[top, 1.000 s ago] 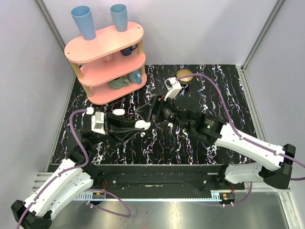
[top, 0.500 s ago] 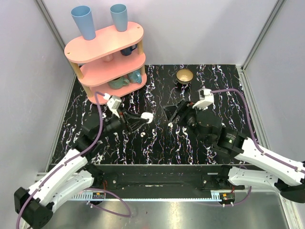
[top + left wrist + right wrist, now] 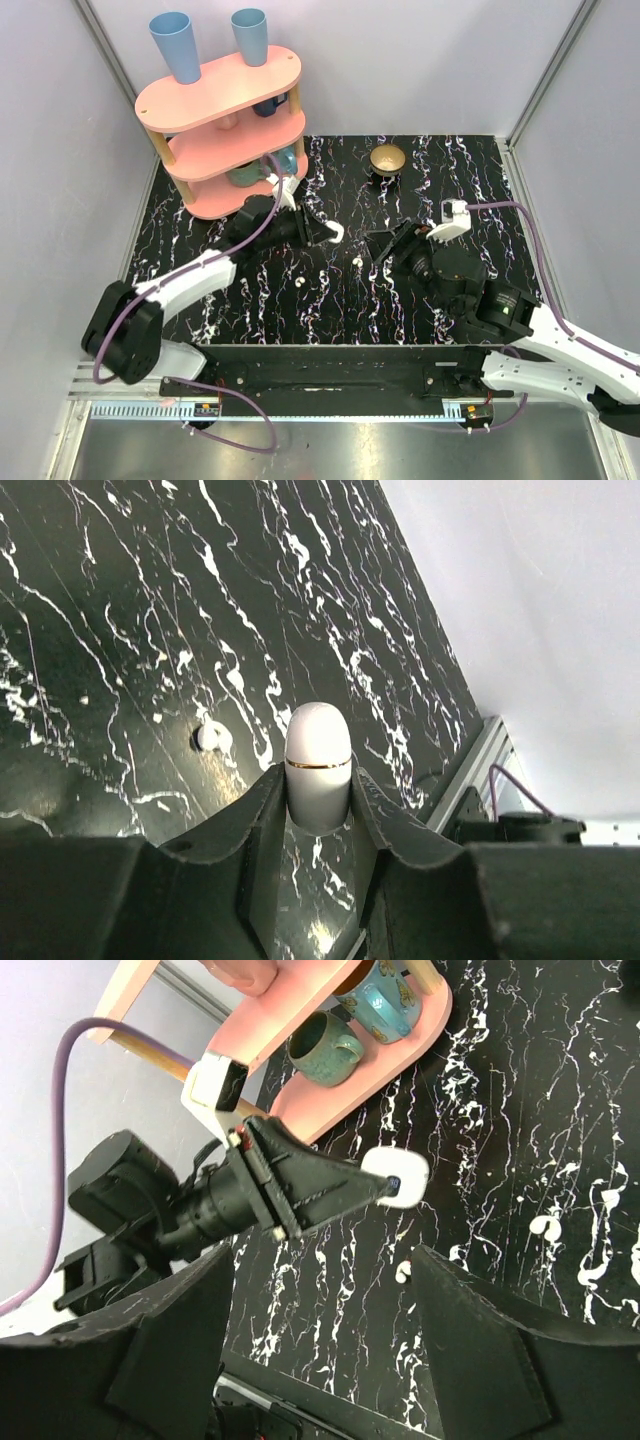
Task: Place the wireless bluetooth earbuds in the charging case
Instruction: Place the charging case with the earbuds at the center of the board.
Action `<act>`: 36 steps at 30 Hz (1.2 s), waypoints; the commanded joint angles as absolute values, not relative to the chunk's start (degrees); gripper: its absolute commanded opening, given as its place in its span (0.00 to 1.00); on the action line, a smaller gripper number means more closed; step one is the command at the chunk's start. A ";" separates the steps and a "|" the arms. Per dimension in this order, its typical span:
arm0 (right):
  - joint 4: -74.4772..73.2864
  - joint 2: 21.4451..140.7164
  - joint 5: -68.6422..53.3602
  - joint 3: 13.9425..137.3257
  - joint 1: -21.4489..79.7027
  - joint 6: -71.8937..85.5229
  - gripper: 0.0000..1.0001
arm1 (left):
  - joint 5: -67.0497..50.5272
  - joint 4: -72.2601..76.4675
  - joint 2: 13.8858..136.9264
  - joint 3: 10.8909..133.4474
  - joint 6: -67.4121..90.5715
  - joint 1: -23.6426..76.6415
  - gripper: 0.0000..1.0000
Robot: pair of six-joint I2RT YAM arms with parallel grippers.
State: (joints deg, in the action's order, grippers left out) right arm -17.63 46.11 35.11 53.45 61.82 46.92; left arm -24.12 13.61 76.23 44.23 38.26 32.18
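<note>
Charging case (image 3: 318, 750) clamped in left gripper (image 3: 318, 788); earbud (image 3: 210, 737) lies nearby

no readable txt, labels, brands, nos or signs in any view, incl on the charging case (image 3: 318, 760)

Left arm (image 3: 190, 285): reaches from near-left base, elbow bent low, forearm angled up and right toward middle of overhead view. Left gripper (image 3: 322, 234): jaws pinched tight on charging case (image 3: 318, 755), rounded end poking out past fingertips. Right arm (image 3: 540, 335): folded low at near right, wrist turned left. Right gripper (image 3: 385, 243): jaws spread wide, holding nothing, tips facing left gripper, near but apart.
</note>
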 commanded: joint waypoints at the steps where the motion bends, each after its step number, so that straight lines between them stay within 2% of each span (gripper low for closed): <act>1: -19.25 42.99 38.05 52.74 61.96 47.73 0.79 | -24.78 23.45 83.55 48.69 44.29 31.12 0.00; 14: -21.00 40.17 39.64 51.33 61.96 45.88 0.82 | -26.72 35.24 103.08 54.75 55.63 29.53 0.00; 25: -21.01 39.20 38.67 50.36 62.05 45.79 0.82 | -20.75 29.80 109.51 57.92 57.04 29.00 0.04; 31: -20.92 37.97 39.02 49.40 61.96 46.05 0.82 | -21.80 32.87 114.69 59.41 60.12 28.65 0.04; 34: -21.00 37.53 39.46 49.13 61.96 45.79 0.83 | -21.09 32.17 115.75 59.68 61.17 28.48 0.09; 36: -21.01 37.27 39.90 49.04 61.96 45.62 0.82 | -20.75 31.65 115.93 59.68 61.26 28.48 0.09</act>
